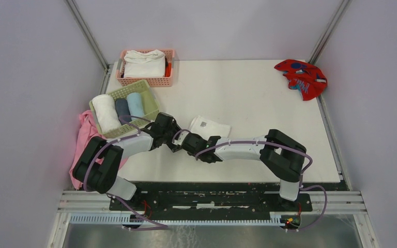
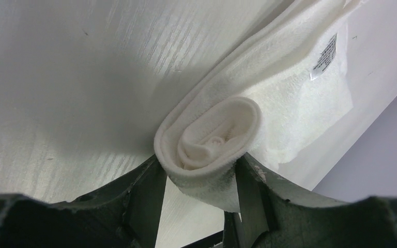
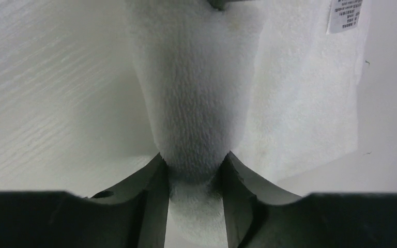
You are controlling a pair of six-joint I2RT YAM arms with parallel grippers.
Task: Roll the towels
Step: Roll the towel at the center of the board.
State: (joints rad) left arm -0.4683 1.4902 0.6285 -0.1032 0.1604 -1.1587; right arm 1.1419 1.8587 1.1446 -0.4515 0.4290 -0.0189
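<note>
Though its tagged tail lies flat on the table (image 1: 258, 93), the white towel (image 1: 212, 126) is half rolled near the front middle: the left gripper (image 2: 196, 175) pinches the roll's spiral end, the right gripper (image 3: 194, 170) clamps the other end.

Black arms (image 1: 284, 155), pale grey links (image 1: 240, 151), lilac cables (image 1: 248, 141); pincer fingers (image 3: 142, 206) seemingly dark grey

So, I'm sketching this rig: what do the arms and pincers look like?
The left arm and right arm have white links between black joints, with lilac cables looped alongside. The left pincer and right pincer have dark, wedge-shaped fingers.
</note>
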